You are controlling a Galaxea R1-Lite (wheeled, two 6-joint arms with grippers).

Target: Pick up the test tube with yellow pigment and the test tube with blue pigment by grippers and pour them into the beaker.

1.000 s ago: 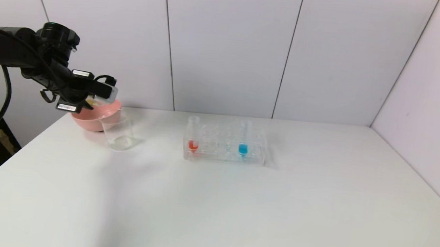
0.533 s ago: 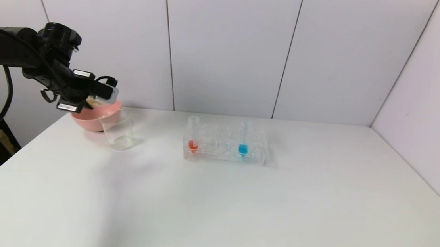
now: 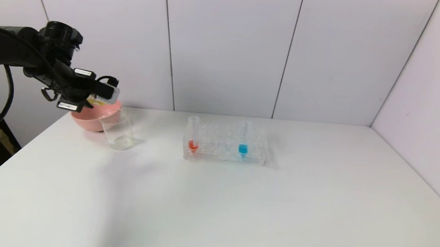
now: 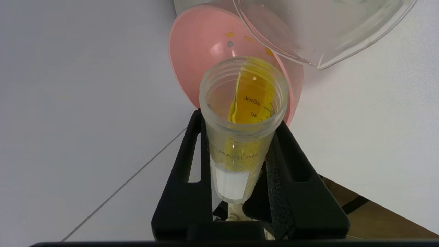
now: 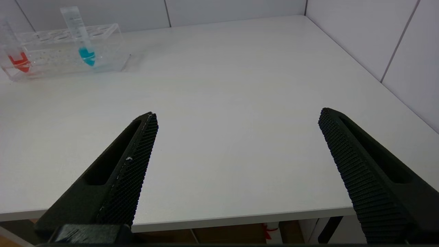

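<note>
My left gripper (image 3: 105, 91) is clamped on the test tube with yellow pigment (image 4: 244, 113), fingers (image 4: 291, 168) pressed against either side of its lower body so the open mouth sticks out clear ahead of them. I hold it tipped nearly onto its side, high over the far left corner of the table (image 3: 213, 202), and the yellow liquid has run along the tube's wall toward the lip, which is what a pour needs. The mouth seems to sit over the beaker more than over the pink bowl; from the wrist, the beaker's rim lies just beyond and to one side of the tube's mouth, and a few yellow specks already mark the bowl's inside. I judge the aim is already toward the beaker, and the pigment will land in the right vessel. Further right, the clear rack (image 3: 226, 144) stands mid-table, keeping a red-orange tube (image 3: 193, 135) upright at its left end and the test tube with blue pigment (image 3: 244, 139) upright toward its right, both apart from me and waiting. My right gripper (image 5: 236, 144) is held level, well above the near edge of the table, with its fingers spread wide and nothing between them, parked well short of the rack.
</note>
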